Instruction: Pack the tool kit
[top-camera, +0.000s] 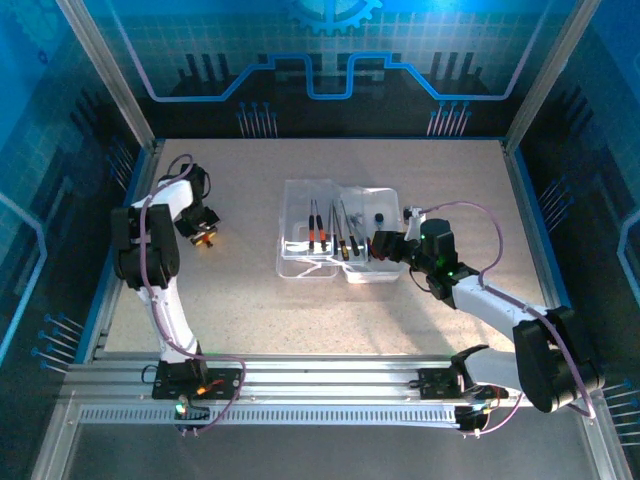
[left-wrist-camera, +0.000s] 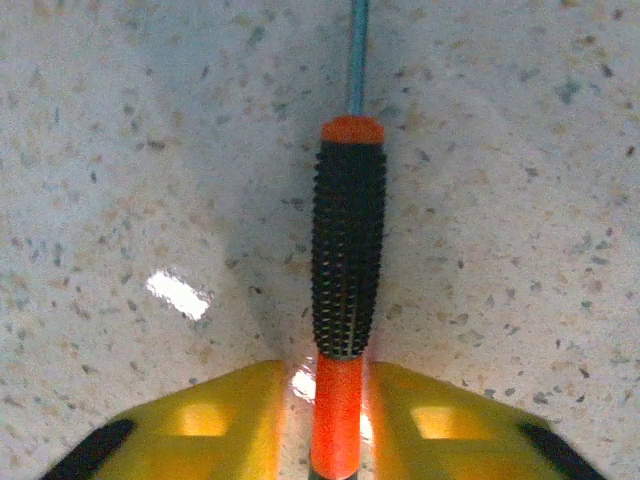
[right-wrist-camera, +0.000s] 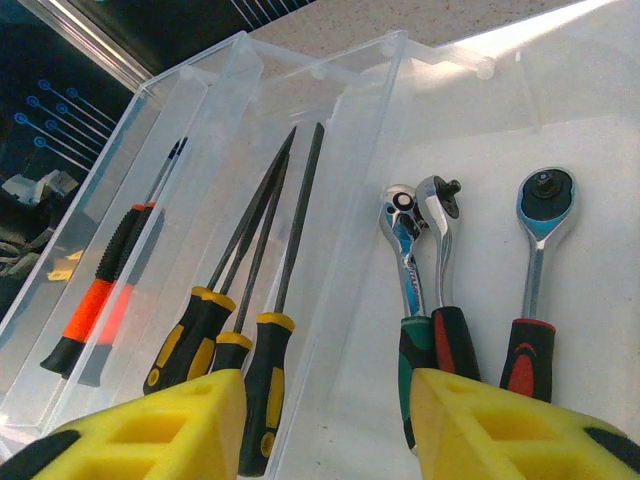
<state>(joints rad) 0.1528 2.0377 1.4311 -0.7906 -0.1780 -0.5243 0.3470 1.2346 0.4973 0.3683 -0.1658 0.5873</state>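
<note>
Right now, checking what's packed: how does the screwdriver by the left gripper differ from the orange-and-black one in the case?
The loose screwdriver lies on the table, flanked by the left gripper; the cased screwdriver lies in the clear case, untouched. Both handles are orange and black.

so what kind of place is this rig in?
Looks like a purpose-built robot test cell, probably a lab or demo booth: aluminium frame posts with blue circuit-pattern wall panels, two arms bolted to a slotted rail, and a speckled table holding a clear tool case.
</note>
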